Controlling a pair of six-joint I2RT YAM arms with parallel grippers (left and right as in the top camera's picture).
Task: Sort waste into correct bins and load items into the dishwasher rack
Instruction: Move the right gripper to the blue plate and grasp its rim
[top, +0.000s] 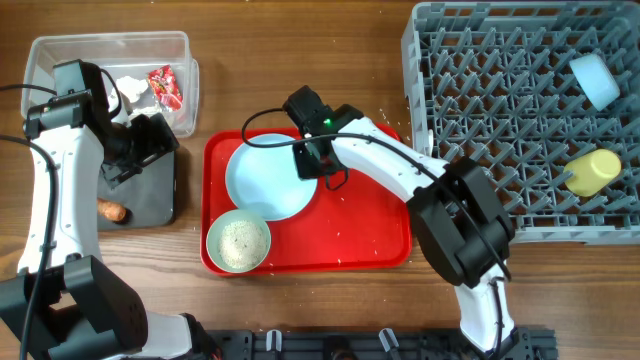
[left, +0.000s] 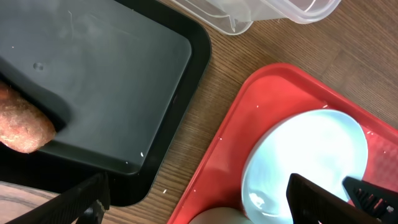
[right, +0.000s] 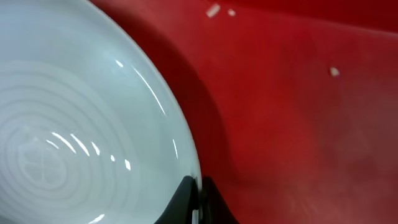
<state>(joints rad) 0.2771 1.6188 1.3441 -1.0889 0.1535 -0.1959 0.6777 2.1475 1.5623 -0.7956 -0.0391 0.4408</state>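
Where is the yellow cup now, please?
Overhead, the yellow cup lies in the grey rack, at its right edge, nearer the robot than the light-blue bowl.

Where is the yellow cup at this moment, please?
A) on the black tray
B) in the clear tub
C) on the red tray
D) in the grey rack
D: the yellow cup lies on its side among the pegs of the grey rack, near the rack's right edge and well away from the red tray.
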